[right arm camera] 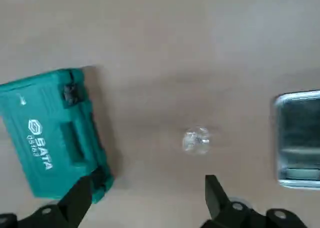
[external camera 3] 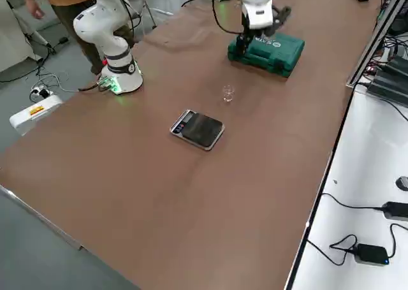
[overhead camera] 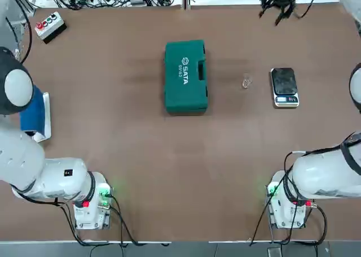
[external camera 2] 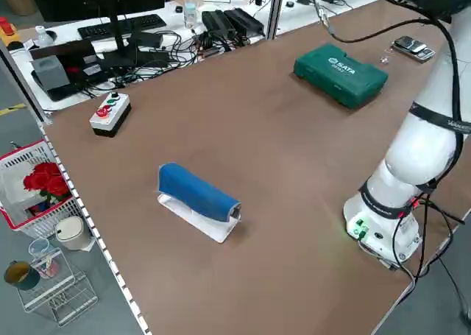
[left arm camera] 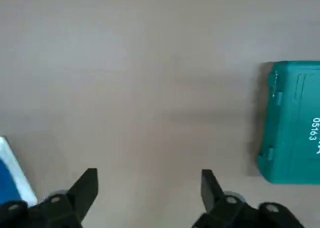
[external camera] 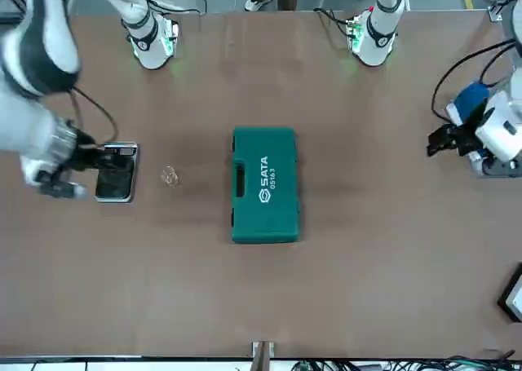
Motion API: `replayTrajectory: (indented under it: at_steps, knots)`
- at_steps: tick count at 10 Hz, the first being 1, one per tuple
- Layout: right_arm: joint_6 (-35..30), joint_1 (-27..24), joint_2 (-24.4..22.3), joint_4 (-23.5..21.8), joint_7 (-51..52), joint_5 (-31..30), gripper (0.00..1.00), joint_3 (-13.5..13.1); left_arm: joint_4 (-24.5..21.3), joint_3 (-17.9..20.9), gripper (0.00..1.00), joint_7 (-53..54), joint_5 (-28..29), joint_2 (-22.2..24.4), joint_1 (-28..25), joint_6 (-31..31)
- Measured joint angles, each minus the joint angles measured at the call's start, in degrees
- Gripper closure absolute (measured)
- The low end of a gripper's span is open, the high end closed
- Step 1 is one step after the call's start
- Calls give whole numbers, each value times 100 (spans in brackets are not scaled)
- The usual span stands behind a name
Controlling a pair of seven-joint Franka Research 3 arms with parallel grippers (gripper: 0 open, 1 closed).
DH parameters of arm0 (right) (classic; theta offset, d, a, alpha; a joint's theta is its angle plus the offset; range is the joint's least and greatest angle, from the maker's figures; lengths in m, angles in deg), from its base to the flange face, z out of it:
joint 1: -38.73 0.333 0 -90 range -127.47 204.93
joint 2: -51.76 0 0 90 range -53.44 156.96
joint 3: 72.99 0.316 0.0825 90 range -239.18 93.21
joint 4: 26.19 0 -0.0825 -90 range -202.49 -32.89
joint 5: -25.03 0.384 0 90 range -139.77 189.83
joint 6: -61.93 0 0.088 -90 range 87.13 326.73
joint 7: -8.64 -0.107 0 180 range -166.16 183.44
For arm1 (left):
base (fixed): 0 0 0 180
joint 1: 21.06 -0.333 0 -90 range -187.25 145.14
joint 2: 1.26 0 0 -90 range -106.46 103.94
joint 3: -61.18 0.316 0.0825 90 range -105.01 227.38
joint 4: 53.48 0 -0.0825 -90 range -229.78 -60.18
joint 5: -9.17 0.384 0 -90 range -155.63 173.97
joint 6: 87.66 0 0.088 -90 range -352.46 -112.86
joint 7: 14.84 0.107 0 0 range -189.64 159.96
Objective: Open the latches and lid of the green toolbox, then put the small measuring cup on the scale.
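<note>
While both arms hang raised off the brown counter [overhead camera: 113,133], the dark green rectangular plastic SATA toolbox [overhead camera: 185,76] lies shut at centre, lid [external camera: 266,183] up, long axis running near-to-far. Latches look to sit on its right long edge, handle recess on the right.

Right pincer [right arm camera: 145,193]: fingers spread, empty, hovering betw. toolbox and scale, tiny clear measuring cup [right arm camera: 196,140] just ahead of it. Left pincer [left arm camera: 145,188]: also spread, empty, toolbox well off to its right.

Cup stands on counter betw. toolbox and small dark-platform digital scale [overhead camera: 284,86], nearer scale, not touching. Judged: right arm suits latches; right arm nearer cup.

Count: 1 toolbox, 1 cup, 1 scale, 2 pincers.
</note>
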Motion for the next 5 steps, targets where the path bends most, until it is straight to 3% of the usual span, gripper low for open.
replayTrajectory:
  at_steps: [1, 3, 5]
  knots:
    - [553, 14, 13, -428, 173, 479, 0, 188, -163, -104, 29, -155, -6, -6, 3, -126]
    - [1033, 27, 89, -892, 856, 1543, 0, 414, -670, -280, 40, -237, -203, -21, 7, -616]
    - [1261, 26, 417, -1131, 2167, 2964, 0, 438, -1194, -314, 73, -237, -794, -37, 5, -1166]
